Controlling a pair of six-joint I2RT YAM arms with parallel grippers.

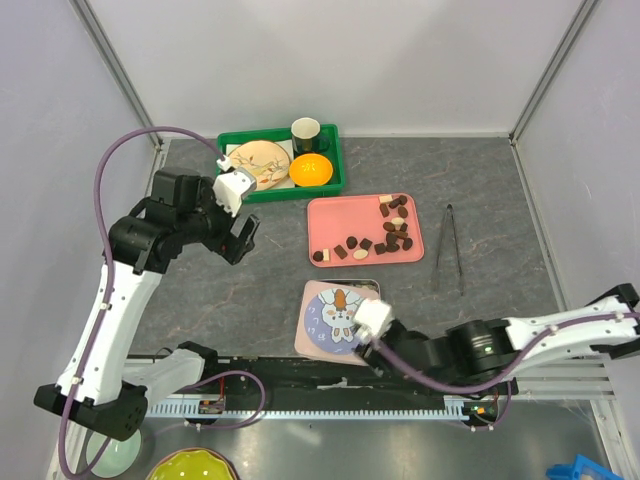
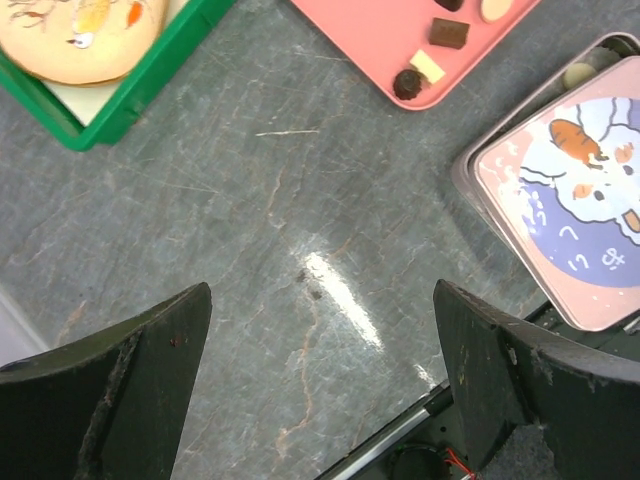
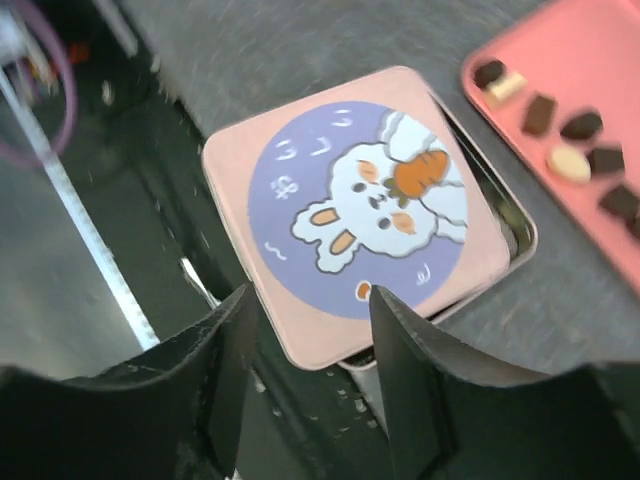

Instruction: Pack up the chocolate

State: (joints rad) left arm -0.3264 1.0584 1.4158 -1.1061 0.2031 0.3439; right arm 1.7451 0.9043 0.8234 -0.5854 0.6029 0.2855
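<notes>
Several brown and cream chocolate pieces (image 1: 385,235) lie loose on a pink tray (image 1: 335,215). They also show in the left wrist view (image 2: 428,65) and the right wrist view (image 3: 565,135). A square tin (image 1: 372,287) stands near the front edge, with a pink bunny lid (image 1: 330,315) lying askew on it. My right gripper (image 1: 358,335) is open, its jaws well above the lid's near edge (image 3: 308,325). My left gripper (image 1: 240,242) is open and empty over bare table (image 2: 320,340), left of the tin (image 2: 470,165).
A green tray (image 1: 335,175) at the back holds a plate, an orange bowl (image 1: 311,170) and a dark cup (image 1: 305,131). Metal tongs (image 1: 448,248) lie right of the pink tray. The arms' base rail (image 1: 300,395) runs along the near edge.
</notes>
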